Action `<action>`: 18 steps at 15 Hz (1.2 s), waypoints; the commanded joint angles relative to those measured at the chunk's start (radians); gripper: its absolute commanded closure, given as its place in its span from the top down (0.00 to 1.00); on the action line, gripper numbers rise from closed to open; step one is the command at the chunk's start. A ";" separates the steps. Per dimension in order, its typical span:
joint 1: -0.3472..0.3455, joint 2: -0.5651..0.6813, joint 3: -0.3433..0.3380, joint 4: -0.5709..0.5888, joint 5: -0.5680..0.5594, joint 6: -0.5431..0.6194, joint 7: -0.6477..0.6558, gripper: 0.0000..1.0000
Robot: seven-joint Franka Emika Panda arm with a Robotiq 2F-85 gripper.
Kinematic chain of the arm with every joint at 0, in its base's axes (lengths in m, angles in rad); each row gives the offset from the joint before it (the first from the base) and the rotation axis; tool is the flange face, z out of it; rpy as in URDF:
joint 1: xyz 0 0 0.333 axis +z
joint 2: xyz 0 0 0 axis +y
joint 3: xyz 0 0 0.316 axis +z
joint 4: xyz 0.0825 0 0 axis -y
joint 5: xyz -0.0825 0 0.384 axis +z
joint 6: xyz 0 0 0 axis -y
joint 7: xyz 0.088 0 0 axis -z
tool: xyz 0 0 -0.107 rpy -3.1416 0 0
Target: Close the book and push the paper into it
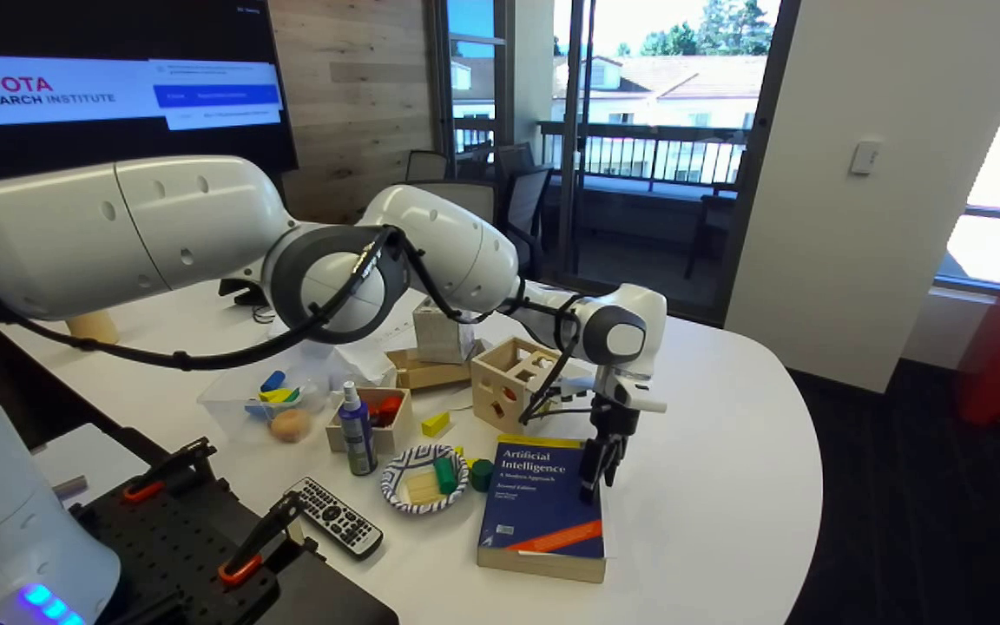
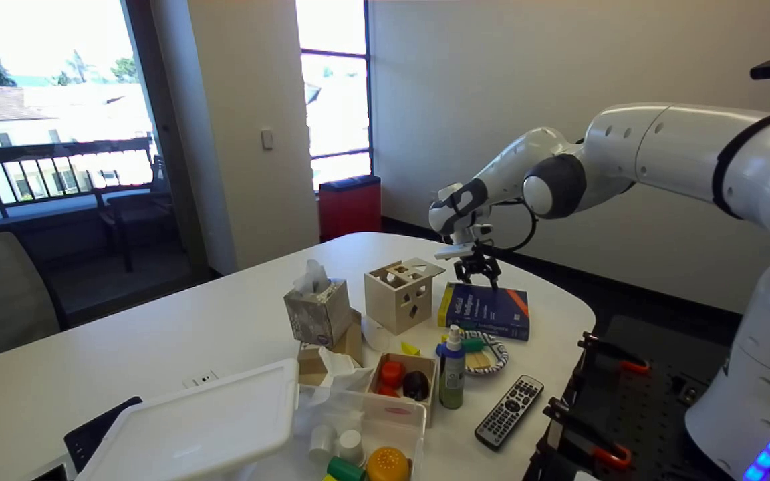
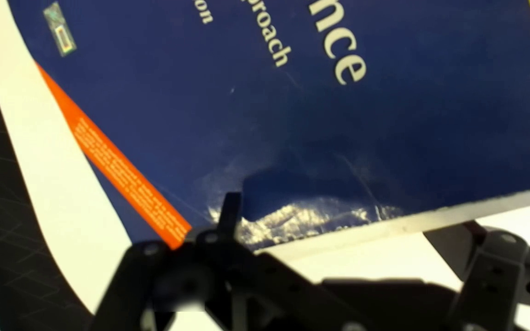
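The thick book lies shut and flat on the table, dark blue cover up with light print and an orange stripe. It shows in both exterior views point(image 1: 535, 508) point(image 2: 482, 308) and fills most of the wrist view point(image 3: 191, 110). My gripper point(image 1: 600, 489) is open, pointing down at the book's long edge; its spread fingers also show in an exterior view point(image 2: 478, 283) and the wrist view point(image 3: 352, 214). One fingertip is over the cover's edge; I cannot tell if it touches. A pale strip point(image 3: 430, 220) runs along that edge; I cannot tell whether it is the paper or page edges.
The wooden holed cube point(image 1: 487, 382) stands close by the book. A patterned bowl point(image 1: 390, 496), a spray bottle point(image 1: 358, 438) and a remote point(image 1: 335, 516) are beside it. A tissue box point(image 2: 318, 317) and a clear plastic bin point(image 2: 392, 409) are further along the table.
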 commanded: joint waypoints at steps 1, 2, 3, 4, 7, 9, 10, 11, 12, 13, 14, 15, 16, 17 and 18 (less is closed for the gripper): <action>0.003 -0.059 -0.005 -0.083 0.011 -0.030 0.052 1.00; 0.003 -0.063 -0.005 -0.092 0.011 -0.028 0.058 1.00; 0.005 -0.074 -0.007 -0.107 0.010 -0.025 0.073 1.00; 0.007 -0.086 -0.009 -0.121 0.010 -0.022 0.082 1.00; 0.019 -0.127 -0.011 -0.172 0.005 -0.019 0.111 1.00; 0.030 -0.160 -0.012 -0.216 0.004 -0.027 0.133 1.00; 0.036 -0.176 -0.015 -0.244 0.002 -0.026 0.149 1.00; 0.042 -0.192 -0.018 -0.270 0.001 -0.021 0.167 1.00; 0.047 -0.209 -0.022 -0.301 0.002 -0.015 0.188 1.00; 0.052 -0.228 -0.024 -0.333 0.002 -0.010 0.202 1.00; 0.056 -0.246 -0.025 -0.364 0.003 -0.003 0.215 1.00; 0.061 -0.264 -0.026 -0.398 0.003 0.007 0.228 1.00; 0.067 -0.285 -0.027 -0.433 0.001 0.018 0.235 1.00; 0.074 -0.313 -0.025 -0.479 0.000 0.037 0.237 1.00; 0.080 -0.335 -0.024 -0.514 -0.002 0.053 0.236 1.00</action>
